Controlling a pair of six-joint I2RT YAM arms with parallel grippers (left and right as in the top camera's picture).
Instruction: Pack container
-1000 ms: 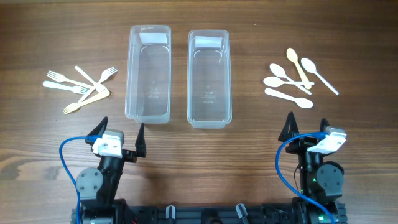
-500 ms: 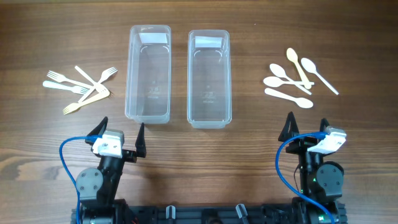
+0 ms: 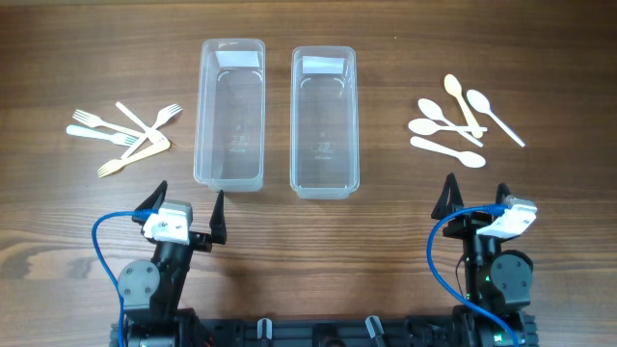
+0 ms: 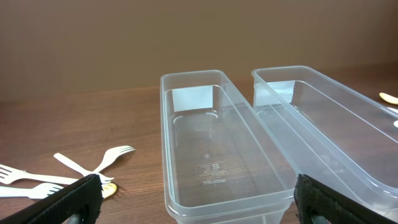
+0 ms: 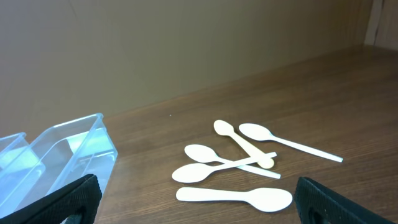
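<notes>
Two clear plastic containers stand side by side at the table's middle, the left container (image 3: 230, 112) (image 4: 217, 155) and the right container (image 3: 325, 120) (image 4: 329, 124) (image 5: 56, 155), both empty. A pile of white and cream forks (image 3: 125, 135) (image 4: 74, 174) lies to the left. Several white and cream spoons (image 3: 458, 120) (image 5: 239, 165) lie to the right. My left gripper (image 3: 186, 204) (image 4: 199, 208) is open near the front edge, below the left container, with nothing between its fingers. My right gripper (image 3: 473, 198) (image 5: 198, 205) is open below the spoons, holding nothing.
The wooden table (image 3: 540, 212) stretches bare between the grippers and the containers. Blue cables (image 3: 104, 241) loop beside each arm base at the front edge. A wall rises behind the table in both wrist views.
</notes>
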